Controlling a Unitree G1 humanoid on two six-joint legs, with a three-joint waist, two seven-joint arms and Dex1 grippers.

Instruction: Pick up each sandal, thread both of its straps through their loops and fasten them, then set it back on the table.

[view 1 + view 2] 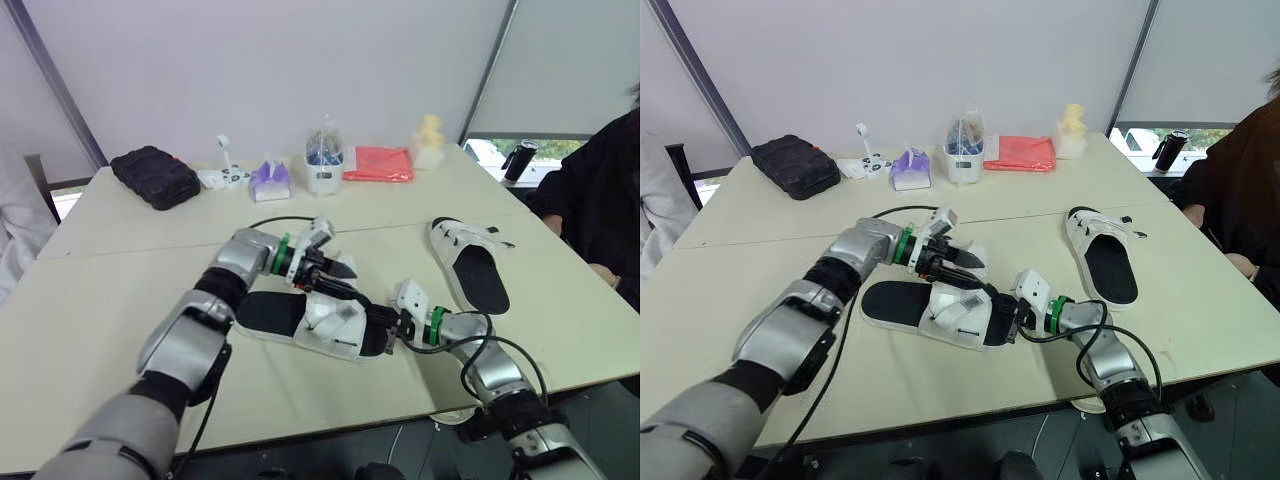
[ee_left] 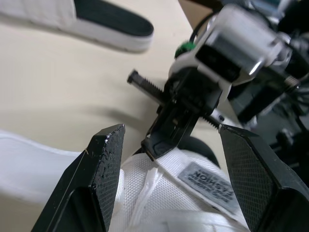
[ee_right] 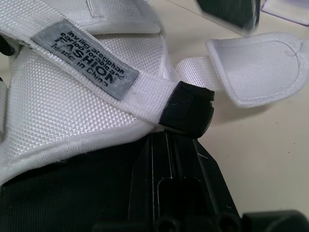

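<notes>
The near sandal (image 1: 300, 322) lies on the table (image 1: 110, 300) between the two grippers, its long axis running crosswise: the black heel is on the left arm's side and the white upper toward the right arm. In the head view the left gripper (image 1: 340, 270) hangs just above the far edge of that upper, while the right gripper (image 1: 380, 330) is pushed against the sandal's toe end. The second sandal (image 1: 472, 262) lies well apart, beyond the right gripper and away from the left.

In the left wrist view, the left gripper's two fingers (image 2: 91, 183) stand wide apart with nothing between them. The white woven upper sits directly below, and the right gripper meets the upper straight ahead.

In the right wrist view, the labelled strap (image 3: 91, 79) crosses the upper and ends right at the right gripper's tip. Whether that gripper is clamped on it or only pressed against it cannot be told. A loose strap tab (image 3: 260, 67) lies flat on the table just beyond that tip, unfastened.

Judging from this, the tab is the piece to be threaded next. It lies beside the left gripper, on the far side of the upper, so the left arm is the nearer one to take it while the right steadies the toe.
</notes>
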